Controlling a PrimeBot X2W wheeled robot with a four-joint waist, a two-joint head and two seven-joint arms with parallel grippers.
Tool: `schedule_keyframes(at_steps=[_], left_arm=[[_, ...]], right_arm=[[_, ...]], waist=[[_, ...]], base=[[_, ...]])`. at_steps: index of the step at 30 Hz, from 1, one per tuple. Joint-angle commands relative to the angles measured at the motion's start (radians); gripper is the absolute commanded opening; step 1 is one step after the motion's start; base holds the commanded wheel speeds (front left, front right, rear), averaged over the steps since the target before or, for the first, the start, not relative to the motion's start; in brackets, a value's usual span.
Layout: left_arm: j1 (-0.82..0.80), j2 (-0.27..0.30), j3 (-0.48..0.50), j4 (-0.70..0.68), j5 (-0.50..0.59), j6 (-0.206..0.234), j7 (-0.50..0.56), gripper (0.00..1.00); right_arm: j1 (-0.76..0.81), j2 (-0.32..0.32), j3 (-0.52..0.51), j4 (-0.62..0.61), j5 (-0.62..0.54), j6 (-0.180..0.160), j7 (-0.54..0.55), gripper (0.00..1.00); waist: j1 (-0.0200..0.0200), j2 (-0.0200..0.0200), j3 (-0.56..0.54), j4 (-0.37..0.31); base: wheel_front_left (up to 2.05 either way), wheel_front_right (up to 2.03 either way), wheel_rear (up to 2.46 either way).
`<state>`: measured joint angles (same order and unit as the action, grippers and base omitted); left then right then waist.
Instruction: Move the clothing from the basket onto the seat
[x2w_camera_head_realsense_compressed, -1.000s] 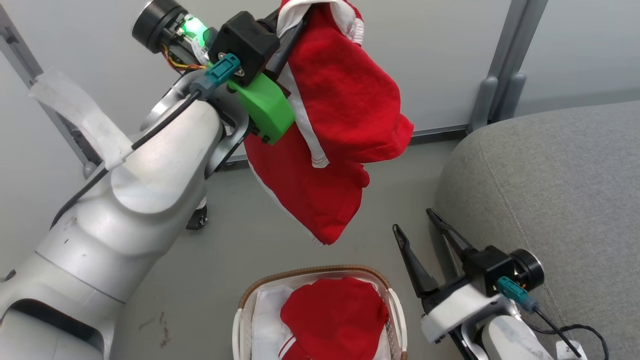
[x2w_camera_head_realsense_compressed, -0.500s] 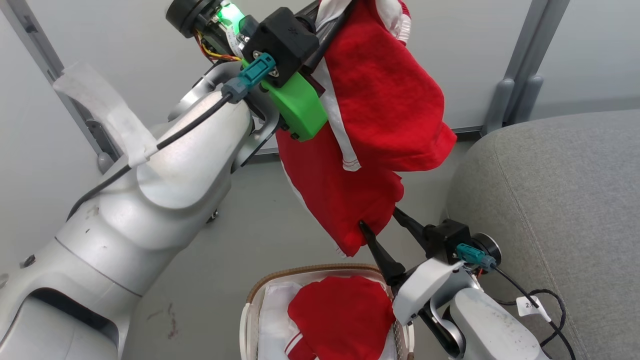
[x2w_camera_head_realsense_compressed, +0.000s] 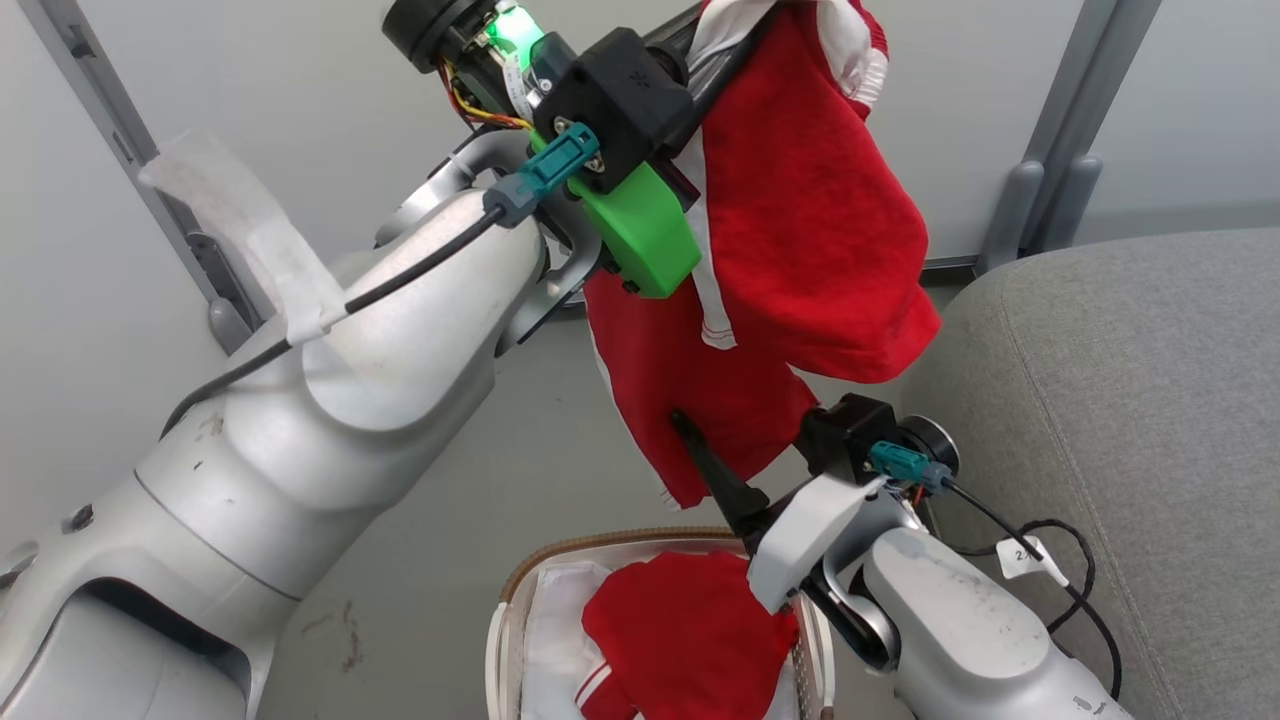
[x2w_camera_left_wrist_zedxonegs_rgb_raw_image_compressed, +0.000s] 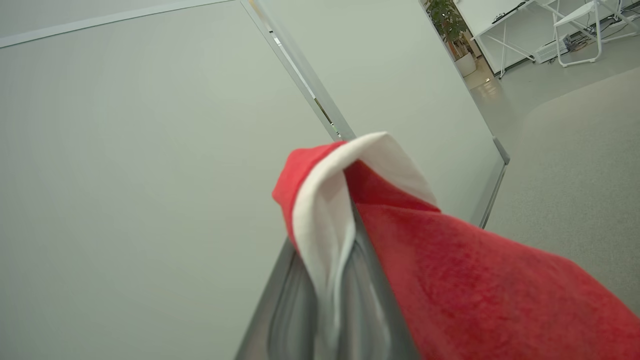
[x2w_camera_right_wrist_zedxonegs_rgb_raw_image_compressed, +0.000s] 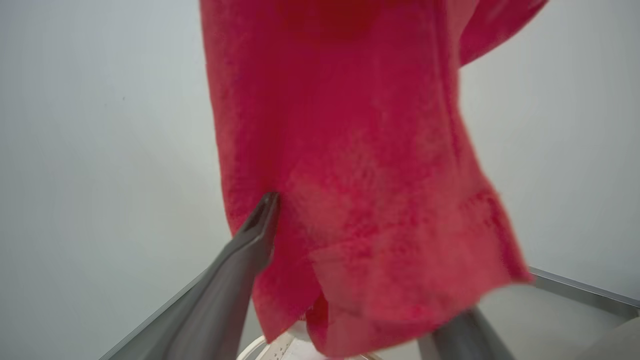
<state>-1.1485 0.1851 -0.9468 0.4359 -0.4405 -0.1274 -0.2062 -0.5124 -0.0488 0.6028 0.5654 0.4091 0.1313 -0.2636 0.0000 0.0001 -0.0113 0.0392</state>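
Pale grey wall panels (x2w_camera_head_realsense_compressed: 250, 100) and grey floor (x2w_camera_head_realsense_compressed: 450, 500) lie behind. The left gripper (x2w_camera_left_wrist_zedxonegs_rgb_raw_image_compressed: 350, 210) pinches the white trim of a soft bright red fabric garment (x2w_camera_head_realsense_compressed: 800, 230), hung above an oval white plastic basket (x2w_camera_head_realsense_compressed: 600, 545) holding a second red garment (x2w_camera_head_realsense_compressed: 680, 640). The right gripper (x2w_camera_head_realsense_compressed: 740, 435) is spread around the hanging hem. The large grey woven seat cushion (x2w_camera_head_realsense_compressed: 1130, 400) is just right.

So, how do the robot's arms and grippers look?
The left arm and right arm are smooth silver-grey shells. Each wrist has a black block, a teal plug and black cable. The left one carries a green bracket; the right fingers are long, dark, tapered.
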Motion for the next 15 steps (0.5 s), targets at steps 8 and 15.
schedule_keyframes(at_steps=[8, 15], left_arm=[[0.029, 0.008, 0.008, 0.020, -0.036, 0.016, 0.008, 0.00], [0.057, 0.021, 0.016, 0.082, -0.061, 0.024, -0.001, 0.00]], right_arm=[[-0.026, -0.003, 0.020, -0.037, -0.018, -0.001, -0.002, 0.00], [0.011, -0.003, -0.005, -0.080, -0.067, -0.001, -0.002, 0.00]], waist=[[0.0000, -0.0001, 0.004, -0.001], [0.0000, -0.0001, 0.007, -0.011]], base=[[0.00, 0.00, 0.00], [0.00, 0.00, 0.00]])
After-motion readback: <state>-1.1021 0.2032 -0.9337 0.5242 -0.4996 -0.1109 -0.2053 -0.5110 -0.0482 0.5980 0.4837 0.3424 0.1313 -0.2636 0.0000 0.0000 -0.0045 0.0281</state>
